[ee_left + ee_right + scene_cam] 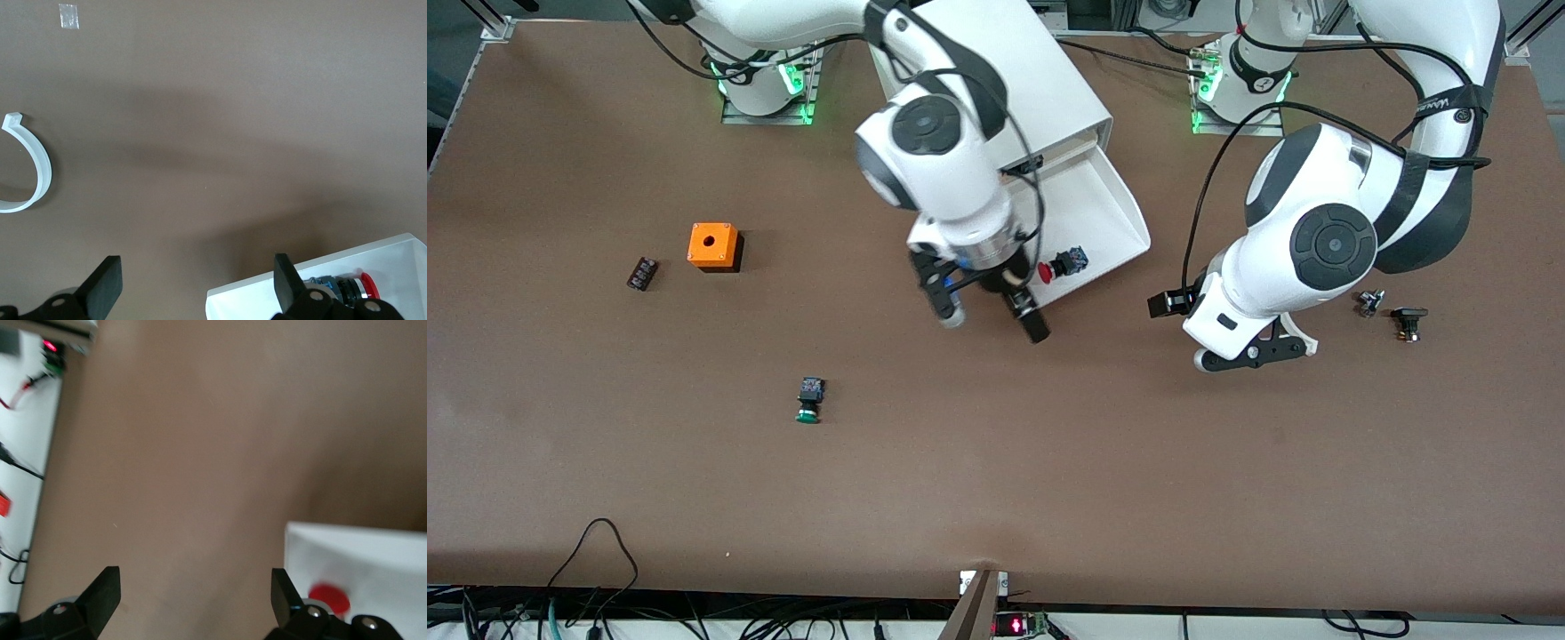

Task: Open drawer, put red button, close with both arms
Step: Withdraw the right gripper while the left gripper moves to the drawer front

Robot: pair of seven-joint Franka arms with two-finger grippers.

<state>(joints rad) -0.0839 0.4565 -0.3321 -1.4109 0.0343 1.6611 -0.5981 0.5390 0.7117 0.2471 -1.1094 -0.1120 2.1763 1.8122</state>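
The white cabinet [1005, 71] has one drawer [1089, 200] pulled out toward the front camera. The red button [1060, 266] lies on its side in the drawer, near the front rim. My right gripper [992, 318] is open and empty, over the table just past the drawer's front, beside the button. Its wrist view [193, 593] shows the drawer corner [360, 547] and the red cap [329, 598]. My left gripper [1254, 354] is open and empty, high over the table toward the left arm's end. Its wrist view [195, 287] shows the drawer [387, 263] and the button [360, 288].
A green-capped button [810, 400] lies nearer the front camera. An orange box [713, 245] and a small black block [641, 273] sit toward the right arm's end. Two small parts [1370, 302] [1409, 322] lie beside the left arm. A white curved strip [33, 167] lies near the left gripper.
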